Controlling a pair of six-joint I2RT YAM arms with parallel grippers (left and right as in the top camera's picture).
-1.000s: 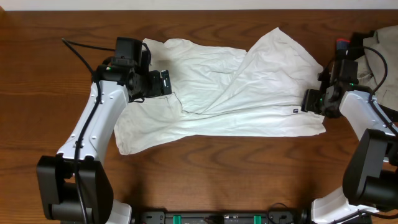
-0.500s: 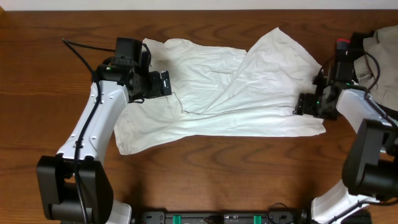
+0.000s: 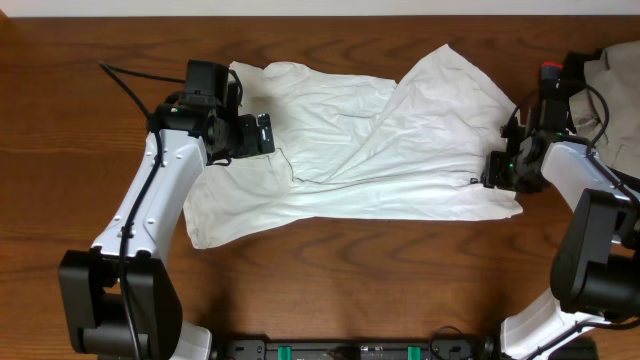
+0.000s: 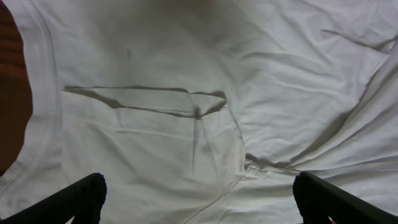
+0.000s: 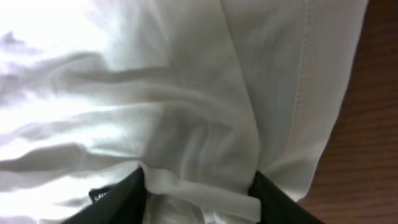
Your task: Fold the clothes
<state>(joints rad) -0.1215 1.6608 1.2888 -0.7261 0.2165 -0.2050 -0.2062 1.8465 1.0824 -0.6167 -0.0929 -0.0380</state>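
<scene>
the clothes, one large wrinkled white garment, are spread out on the far half of the surface, reaching from beside the left arm almost to the right edge. the left fingers are held spread wide well above the left part of the cloth, where a raised crease is seen, and nothing is gripped between them. the right fingers are set at the right hem of the garment, and a bunched fold of the white cloth lies between them as they close. another pale cloth is seen at the far right corner.
</scene>
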